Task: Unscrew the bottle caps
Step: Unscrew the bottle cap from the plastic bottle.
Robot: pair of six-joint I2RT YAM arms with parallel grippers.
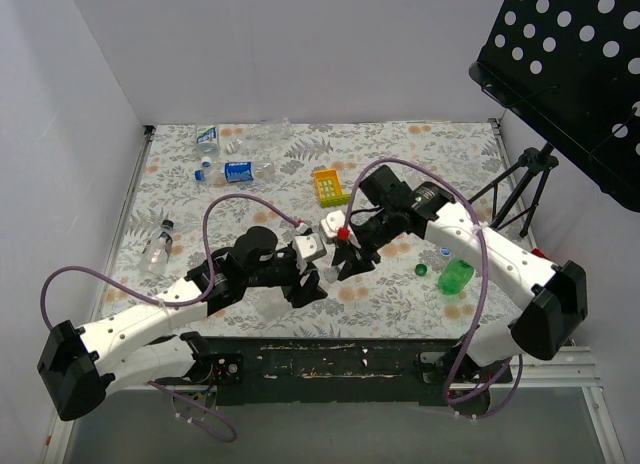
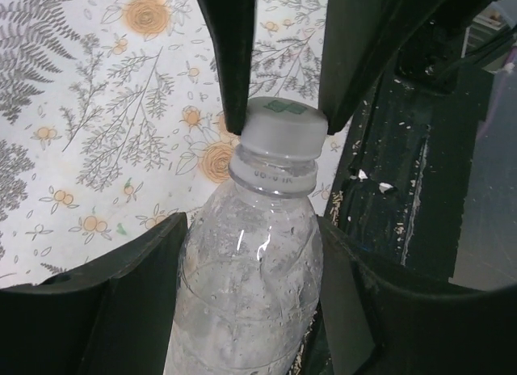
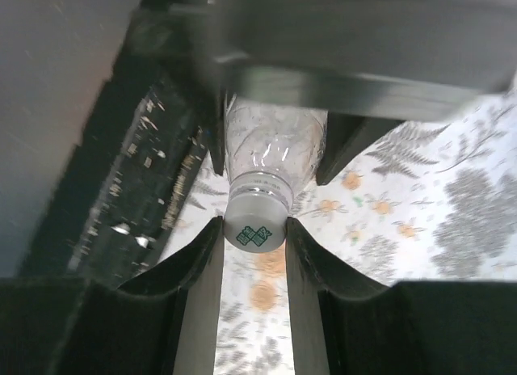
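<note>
A clear bottle (image 2: 250,286) hangs above the near edge of the table, with my left gripper (image 2: 250,270) shut on its body, one pad on each side. Its white bottle cap (image 3: 255,221), printed with a green mark, sits on the neck. My right gripper (image 3: 254,229) is shut on that cap, and both fingertips (image 2: 230,60) press its sides. In the top view the two grippers meet near the table's front middle, the left gripper (image 1: 305,274) beside the right gripper (image 1: 350,259). The bottle between them is mostly hidden there.
A green bottle (image 1: 456,276) and a loose green cap (image 1: 421,269) lie to the right. Blue-labelled bottles (image 1: 235,171) lie at the back left, and a clear bottle (image 1: 160,246) at the left. A yellow rack (image 1: 330,186) stands mid-table. A black perforated stand (image 1: 570,64) overhangs the right.
</note>
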